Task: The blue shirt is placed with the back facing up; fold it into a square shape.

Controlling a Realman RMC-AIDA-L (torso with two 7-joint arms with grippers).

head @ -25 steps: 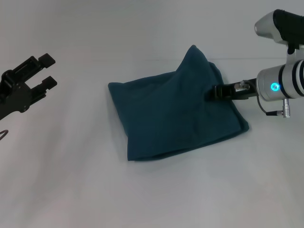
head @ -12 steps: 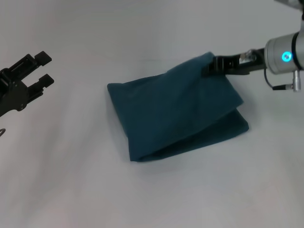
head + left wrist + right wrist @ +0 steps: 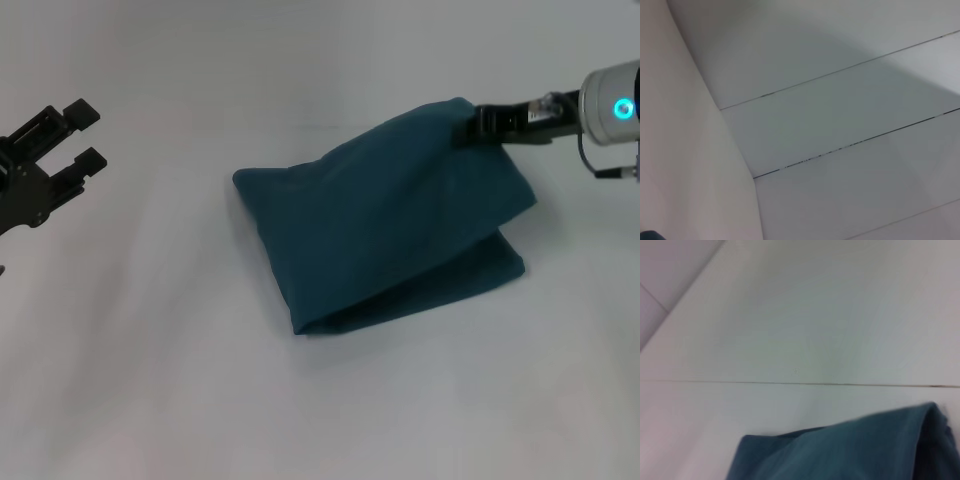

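The dark teal-blue cotton T-shirt [image 3: 385,225] lies folded mid-table. The right gripper [image 3: 472,128] grasps its far right corner, lifted: final fold adjustment. Next: lay flat, release. The left gripper [image 3: 70,135] idles, released.

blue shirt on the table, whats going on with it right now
The right gripper is shut on the far right corner of the blue shirt, holding that corner raised off the white table. The shirt is already folded into a compact, roughly square bundle, with its top layer lifted and a lower layer showing along the near right edge. The left gripper hangs open off to the left, away from the shirt.
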